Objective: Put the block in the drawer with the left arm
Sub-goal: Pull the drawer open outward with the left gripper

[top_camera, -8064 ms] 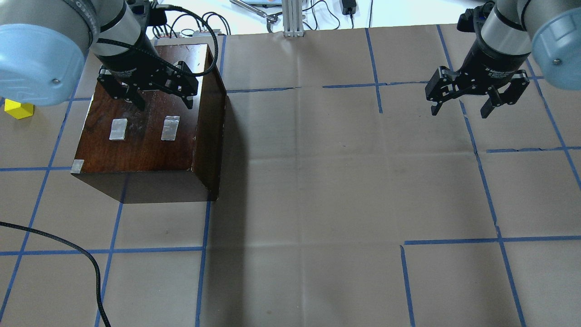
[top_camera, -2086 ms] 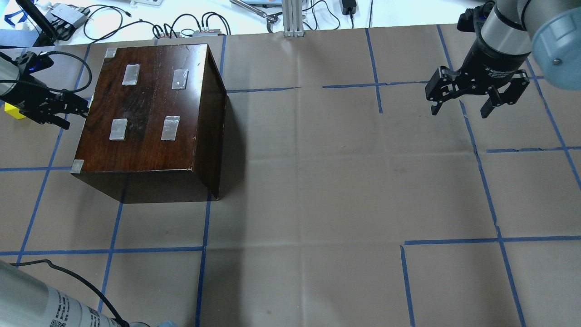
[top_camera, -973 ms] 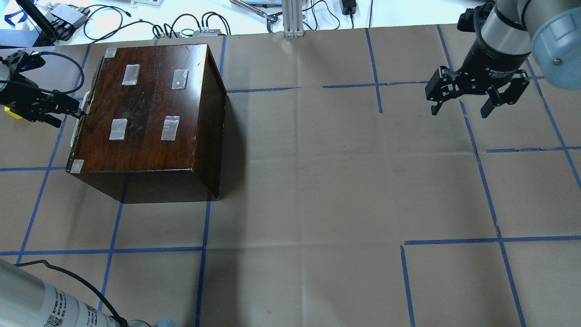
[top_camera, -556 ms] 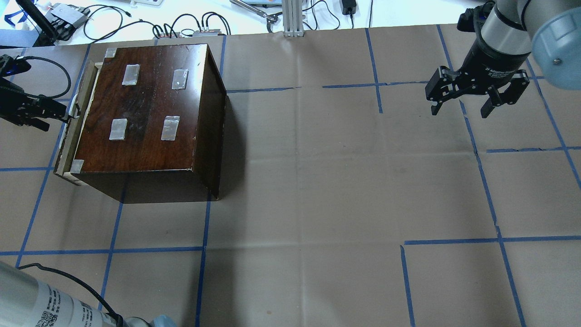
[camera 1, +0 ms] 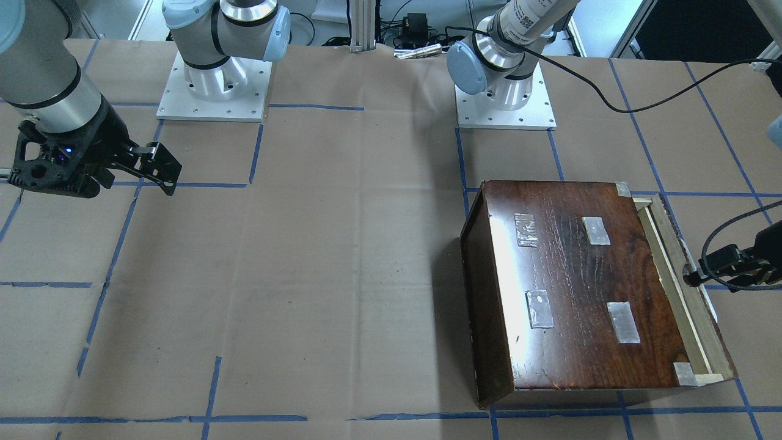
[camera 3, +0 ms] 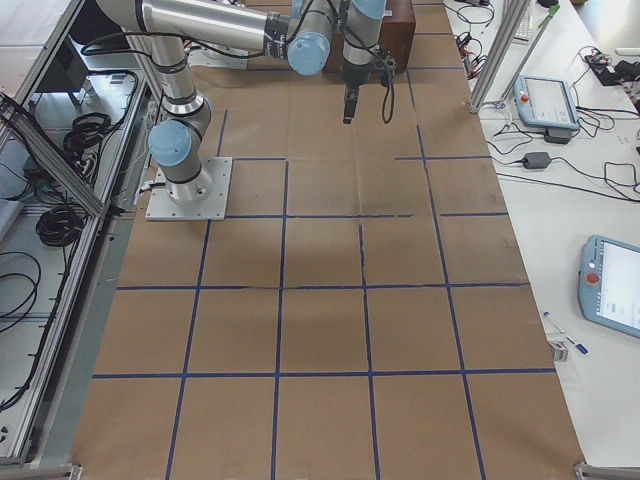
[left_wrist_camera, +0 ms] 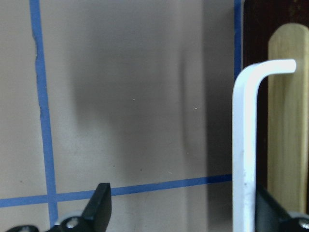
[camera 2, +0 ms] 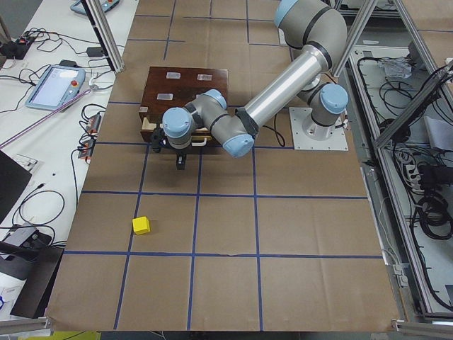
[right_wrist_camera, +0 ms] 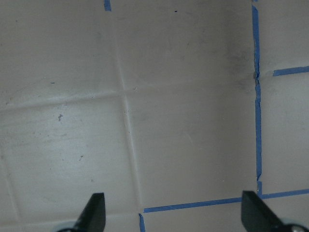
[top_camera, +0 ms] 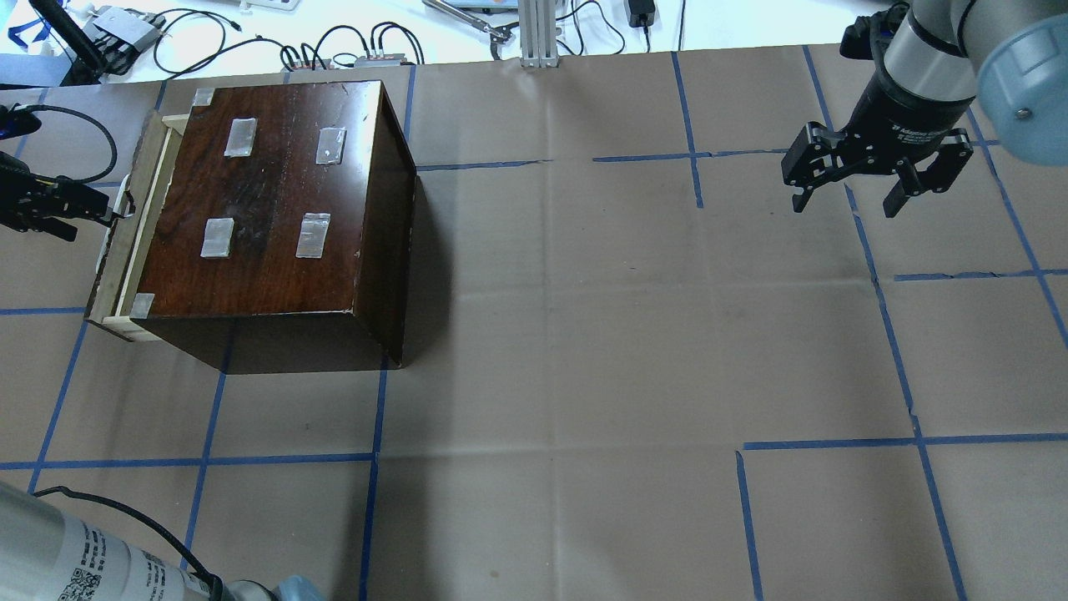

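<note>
The dark brown box (top_camera: 267,200) sits at the table's left. Its pale wood drawer (top_camera: 125,234) sticks out a little on the box's left side and also shows as a strip (camera 1: 678,281) in the front-facing view. My left gripper (top_camera: 98,215) is at the drawer's front, open. In the left wrist view the white handle (left_wrist_camera: 241,145) lies just inside one of the left gripper's (left_wrist_camera: 186,212) fingers. The yellow block (camera 2: 141,225) lies on the paper, well away from the drawer. My right gripper (top_camera: 844,207) hangs open over bare paper at the far right.
Cables and small devices (top_camera: 334,50) lie beyond the table's far edge, beside an aluminium post (top_camera: 538,33). My left forearm (top_camera: 50,559) crosses the near left corner with its black cable. A teach pendant (camera 2: 53,85) rests on the side bench.
My left gripper moved from above the box to its left side, caught the handle and drew the drawer out leftward; it is further out than 0.6 s ago. The right arm is still.
</note>
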Tool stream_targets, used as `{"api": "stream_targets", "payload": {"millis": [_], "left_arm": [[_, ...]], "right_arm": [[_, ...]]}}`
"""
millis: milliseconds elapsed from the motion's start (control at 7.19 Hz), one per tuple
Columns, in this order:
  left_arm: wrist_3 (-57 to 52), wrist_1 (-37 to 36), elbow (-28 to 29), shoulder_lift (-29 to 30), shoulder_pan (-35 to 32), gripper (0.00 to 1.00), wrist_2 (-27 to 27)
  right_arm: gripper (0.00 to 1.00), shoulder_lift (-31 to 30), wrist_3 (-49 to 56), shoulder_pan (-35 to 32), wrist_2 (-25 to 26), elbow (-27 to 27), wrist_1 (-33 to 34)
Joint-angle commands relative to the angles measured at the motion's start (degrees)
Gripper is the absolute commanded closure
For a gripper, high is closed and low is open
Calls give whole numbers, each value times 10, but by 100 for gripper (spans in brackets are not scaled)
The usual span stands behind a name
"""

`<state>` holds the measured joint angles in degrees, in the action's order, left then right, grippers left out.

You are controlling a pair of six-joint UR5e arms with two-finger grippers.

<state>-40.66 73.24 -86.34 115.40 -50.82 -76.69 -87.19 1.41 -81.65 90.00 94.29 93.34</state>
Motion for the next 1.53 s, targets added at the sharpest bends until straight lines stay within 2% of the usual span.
{"api": "stream_targets", "payload": {"millis": [0,1390], "left_arm": [[1,-13,-1,1,4,2,-26],[-6,-49,1,3,28,2,-73]], "right_arm": [[0,0,0,0,0,-1,0],[0,0,0,0,0,-1,0]]}}
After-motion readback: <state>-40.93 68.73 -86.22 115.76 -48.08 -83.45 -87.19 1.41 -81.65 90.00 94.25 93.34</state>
